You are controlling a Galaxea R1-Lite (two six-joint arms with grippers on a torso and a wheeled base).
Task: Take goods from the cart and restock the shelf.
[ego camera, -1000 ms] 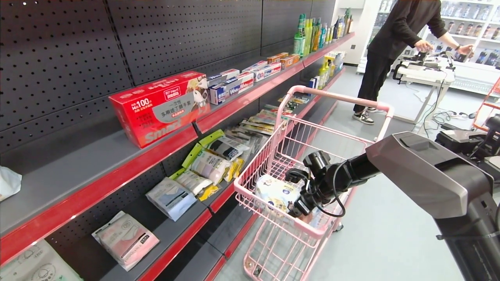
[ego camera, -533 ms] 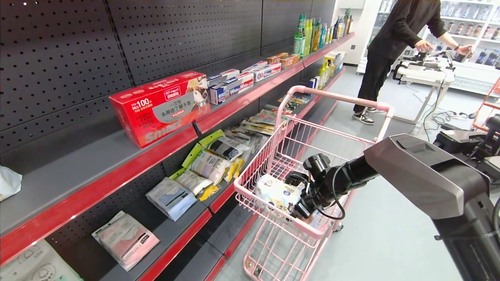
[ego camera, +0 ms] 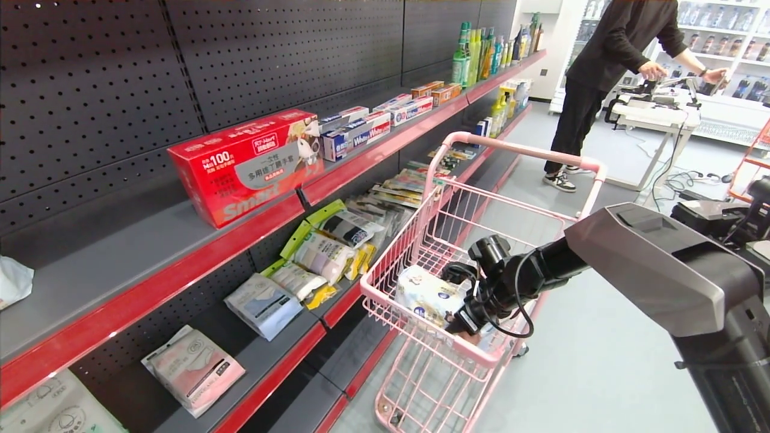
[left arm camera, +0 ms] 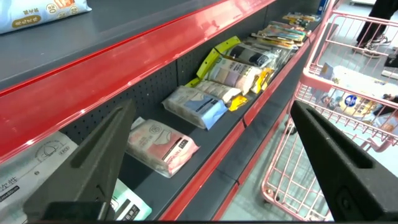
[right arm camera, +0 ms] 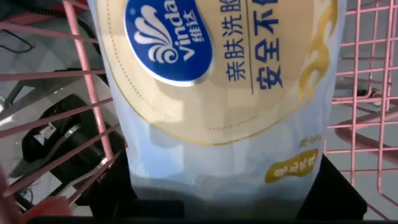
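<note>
**Hidden, cropped, or too small to make out**

In the head view the right gripper [ego camera: 464, 328] sits low inside the pink cart [ego camera: 523, 151]. It is largely masked by its own wrist, its cabling and the white wipes pack [ego camera: 426, 293], but the right wrist view shows that it grips the pack. In the right wrist view both ends of the pack run past the picture's edges, and the pack covers most of the cart behind it. The left gripper [left arm camera: 212, 104] has its fingers spread wide, and their bases are cut off by the frame. At the near left of the upper shelf [ego camera: 120, 258], a white bag [ego camera: 11, 281] is cropped. Below it, a pale pack [ego camera: 54, 409] is cropped too. The far bottles [ego camera: 478, 51] are too small to tell apart.
</note>
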